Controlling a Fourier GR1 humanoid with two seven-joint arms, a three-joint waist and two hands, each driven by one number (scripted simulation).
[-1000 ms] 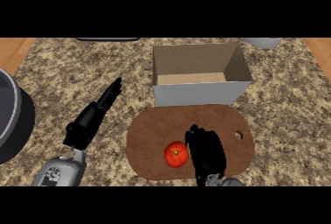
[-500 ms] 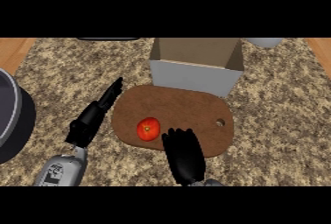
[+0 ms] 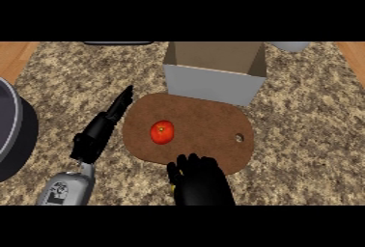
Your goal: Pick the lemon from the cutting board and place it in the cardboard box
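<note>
A brown cutting board with rounded corners lies on the speckled tabletop, its small hanging hole toward the right end. On the left half of the board sits a round red fruit with a small green spot on top; it looks more like a tomato than a lemon. Nothing touches it.

Just behind the board stands an open cardboard box, its pale front wall close to the board's far edge.

The right hand comes in from the lower edge, palm down, at the board's near edge. Its fingers are loosely curled and hold a small yellow object; the fingertips overlap the board's rim, below and to the right of the fruit and apart from it.

The left hand lies left of the board, its fingers straight and pressed together, pointing up toward the box, with the tips just beside the board's upper left corner. Its grey forearm shows below.

A large dark round vessel fills the left edge of the view.
</note>
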